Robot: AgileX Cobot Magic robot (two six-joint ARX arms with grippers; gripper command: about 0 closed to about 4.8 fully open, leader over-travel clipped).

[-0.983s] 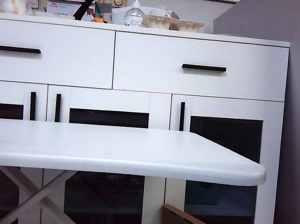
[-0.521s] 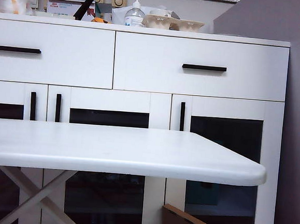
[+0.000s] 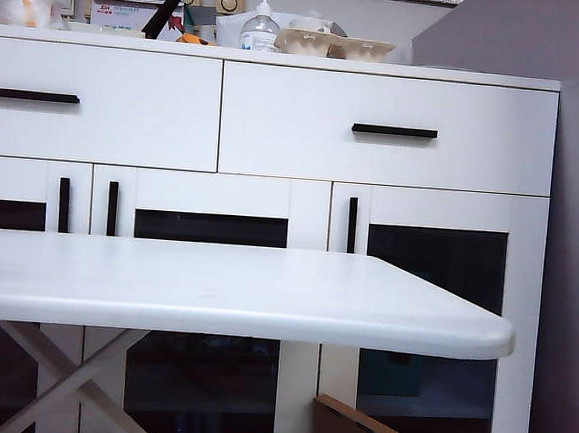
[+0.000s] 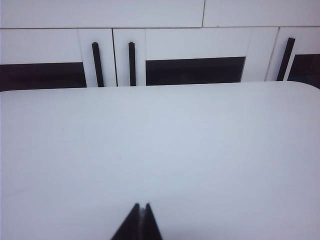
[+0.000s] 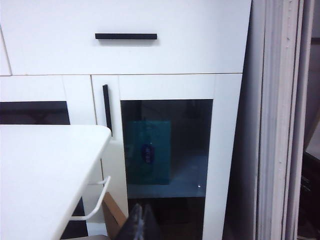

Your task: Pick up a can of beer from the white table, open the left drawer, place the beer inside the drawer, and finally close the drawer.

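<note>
- The large plain white counter (image 3: 214, 286) with a thick rounded-corner top filled the lower half of the exterior view, its crossed white legs (image 3: 66, 380) showing at the lower left.
- The can of beer appeared in none of the views, so its place could not be told.
- Behind the counter stood a white cabinet with glass-paned doors (image 3: 432, 318); the wide white flat-fronted left drawer (image 3: 98, 106) with a thin black bar handle (image 3: 28, 95) sat flush at the upper left.
- A clear pump bottle (image 3: 260, 24) stood on the cabinet top near the upper centre.
- The left gripper (image 4: 141, 220) hung above the counter's bare top, its dark fingers pressed together with nothing between them.
- The right gripper (image 5: 142, 220) sat past the counter's corner, facing a glass door and the right drawer (image 5: 125, 37), fingers pressed together and empty.
- A brown cardboard piece (image 3: 353, 432) leaned low at the cabinet's foot.
</note>
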